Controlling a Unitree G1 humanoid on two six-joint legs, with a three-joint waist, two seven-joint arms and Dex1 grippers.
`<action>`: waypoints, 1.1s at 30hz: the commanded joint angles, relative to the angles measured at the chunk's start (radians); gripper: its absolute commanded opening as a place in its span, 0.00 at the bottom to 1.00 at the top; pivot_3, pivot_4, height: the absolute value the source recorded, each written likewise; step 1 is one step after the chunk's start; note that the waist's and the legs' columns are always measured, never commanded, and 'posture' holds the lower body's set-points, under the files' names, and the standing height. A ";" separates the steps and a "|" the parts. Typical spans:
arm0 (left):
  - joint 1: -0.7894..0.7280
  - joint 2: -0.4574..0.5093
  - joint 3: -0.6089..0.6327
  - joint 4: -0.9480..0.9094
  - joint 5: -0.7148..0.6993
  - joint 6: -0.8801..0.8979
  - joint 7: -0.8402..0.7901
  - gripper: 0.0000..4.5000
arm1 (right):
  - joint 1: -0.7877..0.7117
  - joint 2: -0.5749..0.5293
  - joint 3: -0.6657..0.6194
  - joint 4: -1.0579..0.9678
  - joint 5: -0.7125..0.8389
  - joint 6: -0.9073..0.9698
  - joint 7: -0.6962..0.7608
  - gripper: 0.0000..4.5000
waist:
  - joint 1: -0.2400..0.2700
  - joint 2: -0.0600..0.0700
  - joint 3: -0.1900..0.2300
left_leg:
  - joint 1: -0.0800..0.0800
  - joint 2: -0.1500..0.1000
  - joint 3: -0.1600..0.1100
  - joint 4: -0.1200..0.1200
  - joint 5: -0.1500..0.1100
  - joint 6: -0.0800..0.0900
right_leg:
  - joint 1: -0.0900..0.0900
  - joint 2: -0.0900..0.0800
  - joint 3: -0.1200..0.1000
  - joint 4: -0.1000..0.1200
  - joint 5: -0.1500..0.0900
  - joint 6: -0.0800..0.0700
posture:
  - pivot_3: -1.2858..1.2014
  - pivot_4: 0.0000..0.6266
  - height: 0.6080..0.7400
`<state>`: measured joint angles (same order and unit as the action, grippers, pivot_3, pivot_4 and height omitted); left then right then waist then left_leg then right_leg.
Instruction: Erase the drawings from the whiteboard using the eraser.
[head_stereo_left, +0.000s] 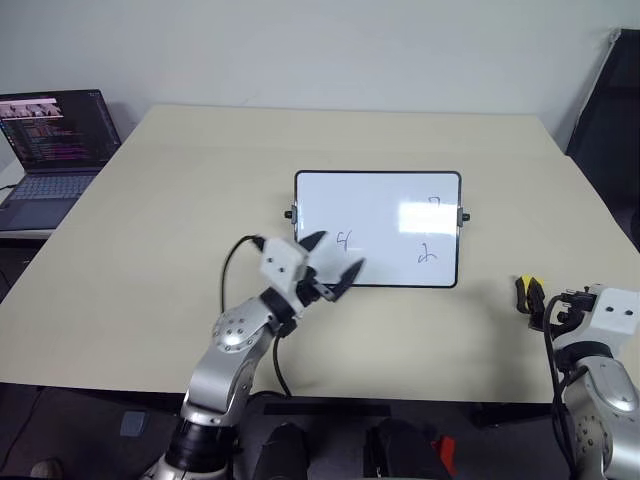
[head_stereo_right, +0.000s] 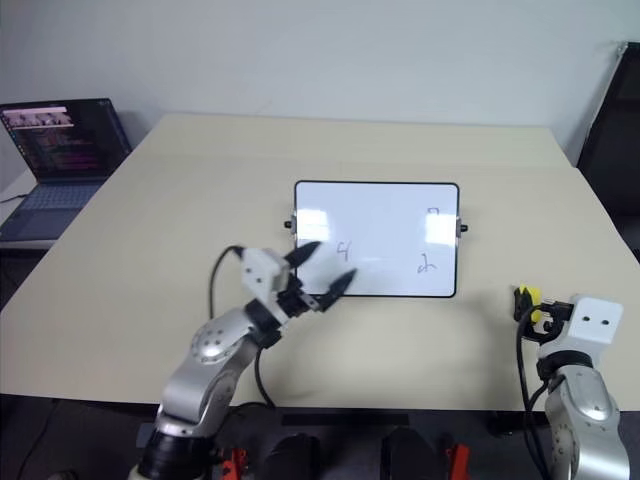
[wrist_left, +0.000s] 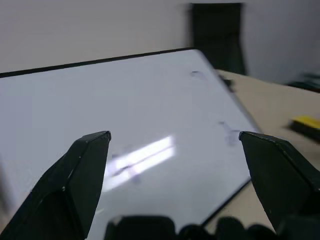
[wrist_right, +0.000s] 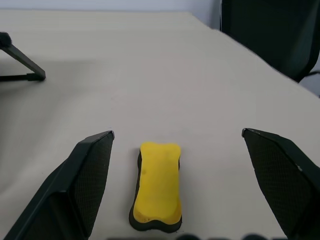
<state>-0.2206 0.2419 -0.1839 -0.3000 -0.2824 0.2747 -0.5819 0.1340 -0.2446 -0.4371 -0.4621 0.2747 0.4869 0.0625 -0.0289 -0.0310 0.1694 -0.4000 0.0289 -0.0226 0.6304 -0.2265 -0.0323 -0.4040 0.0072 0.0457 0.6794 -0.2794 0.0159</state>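
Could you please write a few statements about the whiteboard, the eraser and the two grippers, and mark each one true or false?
1. The eraser lies on the table, between the open fingers of the right gripper. True.
2. The left gripper is shut on the eraser. False: it is open and empty, at the near left edge of the whiteboard.
3. The whiteboard is wiped clean. False: the drawings are on it, among them a 4 and a 2.
4. An open laptop stands at the table's far left. True.
5. The eraser rests on the whiteboard. False: it lies on the table to the board's right, apart from it.
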 joint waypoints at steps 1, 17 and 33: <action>-0.063 0.017 -0.063 0.029 -0.064 0.034 -0.144 1.00 | -0.037 -0.047 -0.033 -0.023 0.045 0.105 0.004 1.00 | -0.002 0.000 0.000 | 0.000 0.000 0.000 0.000 0.000 0.000 | 0.000 0.000 0.000 0.000 0.000 0.000 | 0.52 0.24 1.00; -0.177 0.022 -0.192 0.216 -0.010 -0.005 -0.374 1.00 | -0.072 -0.044 -0.002 -0.067 0.085 0.305 -0.015 1.00 | -0.003 0.001 0.000 | 0.000 0.001 -0.001 0.000 0.000 0.000 | 0.000 0.002 0.000 0.000 0.000 0.000 | 0.52 0.24 1.00; -0.177 0.043 -0.179 0.191 -0.003 0.019 -0.376 1.00 | -0.221 -0.066 0.011 0.175 0.061 0.230 -0.004 1.00 | -0.003 0.002 0.000 | 0.000 0.001 -0.001 0.000 0.000 0.000 | 0.000 0.002 0.001 0.000 0.000 0.000 | 0.52 0.24 1.00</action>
<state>-0.3846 0.2855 -0.3673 -0.0674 -0.2828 0.2983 -0.9522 -0.0721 -0.3003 -0.4075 -0.2757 0.3347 0.7416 0.0595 -0.0318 -0.0292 0.1699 -0.4001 0.0296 -0.0233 0.6303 -0.2264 -0.0321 -0.4043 0.0090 0.0464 0.6796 -0.2795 0.0156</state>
